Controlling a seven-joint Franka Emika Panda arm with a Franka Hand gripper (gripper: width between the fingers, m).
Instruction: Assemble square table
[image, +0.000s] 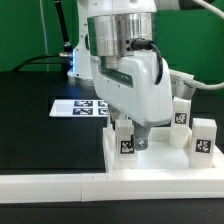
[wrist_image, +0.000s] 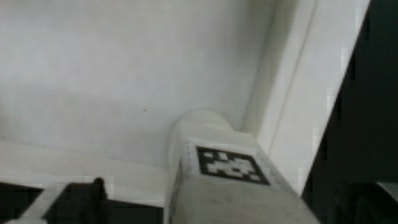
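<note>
In the exterior view, the square table top (image: 150, 160) lies in the lower right of the frame, a white tray with a raised rim on the black table (image: 35, 110). Four tagged legs stand upright in its corners: a near leg (image: 124, 137) at centre, another (image: 203, 139) at the right edge, and two further back, one (image: 181, 110) beside the arm's body and one (image: 115, 118) half hidden behind the gripper. The gripper (image: 141, 135) hangs low over the top, just beside the near centre leg; its fingertips are masked by its own housing, so whether the jaws stand wide or narrow cannot be told here, and nothing appears to be carried. The marker board (image: 82, 106) lies flat at centre left, apart from the tray.

In the wrist view, the inside floor of the table top (wrist_image: 107, 70) fills the upper left, with its rim (wrist_image: 302, 80) running down the right. A leg (wrist_image: 222, 160) with its black-white tag sits against the rim at lower centre. One dark fingertip (wrist_image: 71, 200) shows at lower left, clear of the leg; the other shows at lower right.

The step in hand looks like leaving a seated leg. To do it well, rise straight up so neither finger brushes the leg, then confirm each leg is turned fully home.
</note>
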